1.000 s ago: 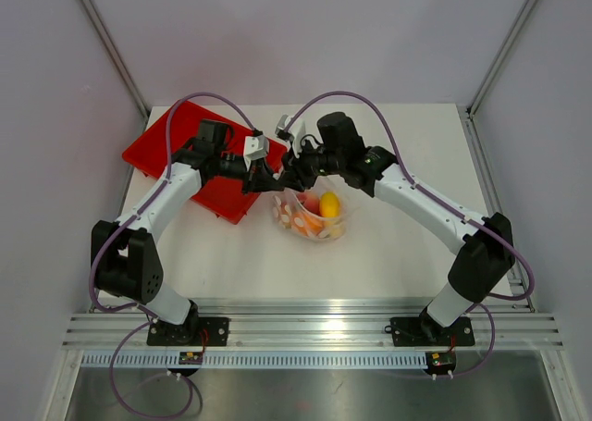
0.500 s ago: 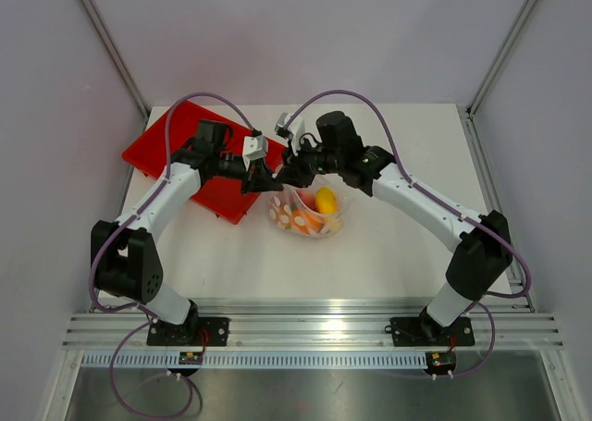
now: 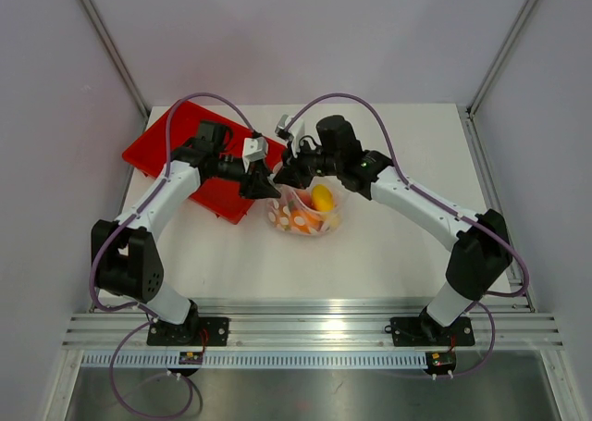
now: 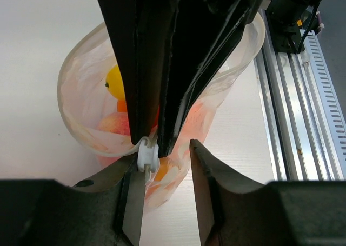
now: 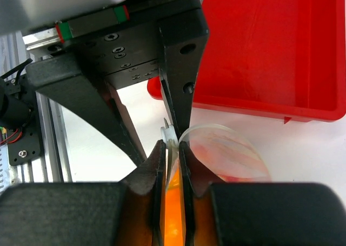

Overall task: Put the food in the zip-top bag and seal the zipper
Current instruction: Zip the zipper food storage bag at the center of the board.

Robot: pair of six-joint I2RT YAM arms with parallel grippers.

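My left fingers (image 4: 203, 192) just popped open off the zipper (image 4: 147, 157) while my right fingers (image 5: 147, 173) have pinched shut on it, so the zip-top bag (image 3: 305, 216), food (image 3: 322, 197) inside, on the bench (image 3: 398, 250), probably isn't sealed yet.

White arms (image 3: 166, 199) carry black joints (image 3: 125, 259), purple cables (image 3: 199, 94)
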